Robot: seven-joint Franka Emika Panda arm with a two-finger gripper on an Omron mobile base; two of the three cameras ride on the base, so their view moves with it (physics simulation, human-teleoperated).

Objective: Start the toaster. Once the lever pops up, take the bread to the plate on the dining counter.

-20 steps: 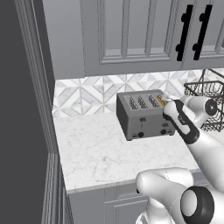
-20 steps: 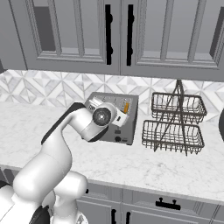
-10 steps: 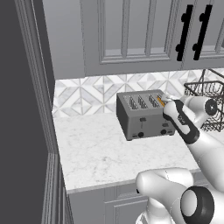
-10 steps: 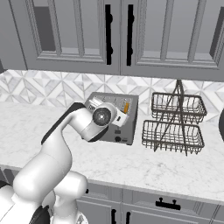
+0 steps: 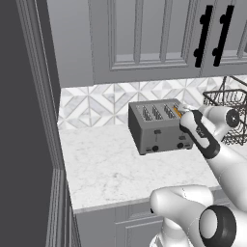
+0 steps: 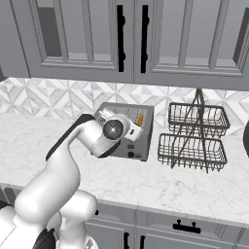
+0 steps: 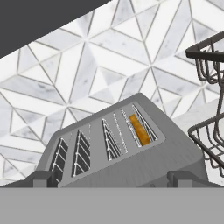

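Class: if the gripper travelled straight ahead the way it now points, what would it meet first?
Most likely the toaster: the open gripper looks along its slotted top toward the bread. Depth is unclear.

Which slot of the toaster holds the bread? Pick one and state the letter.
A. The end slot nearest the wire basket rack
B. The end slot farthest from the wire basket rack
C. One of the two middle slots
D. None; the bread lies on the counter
A. In the hand view the orange-crusted bread sits down in the toaster's end slot on the side of the wire basket rack; the other three slots show bare wire guides.
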